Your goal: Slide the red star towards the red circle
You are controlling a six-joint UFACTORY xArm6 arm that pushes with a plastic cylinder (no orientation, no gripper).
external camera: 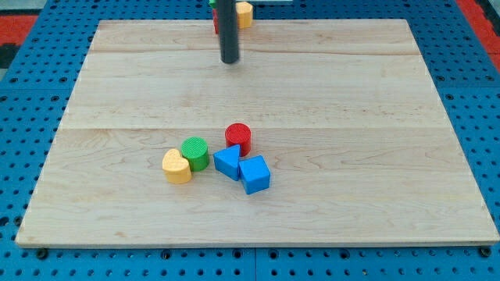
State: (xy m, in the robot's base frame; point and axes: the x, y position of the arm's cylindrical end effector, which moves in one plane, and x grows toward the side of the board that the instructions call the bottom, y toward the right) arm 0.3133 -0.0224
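The red circle, a short cylinder, stands just below the board's middle. A red block, mostly hidden behind the rod at the view's top edge, shows only a sliver; its shape cannot be made out. My tip rests on the board just below that red sliver, far above the red circle.
A green circle, a yellow heart, a blue triangular block and a blue cube cluster around the red circle. A yellow block and a green scrap sit at the top edge beside the rod. The wooden board lies on blue pegboard.
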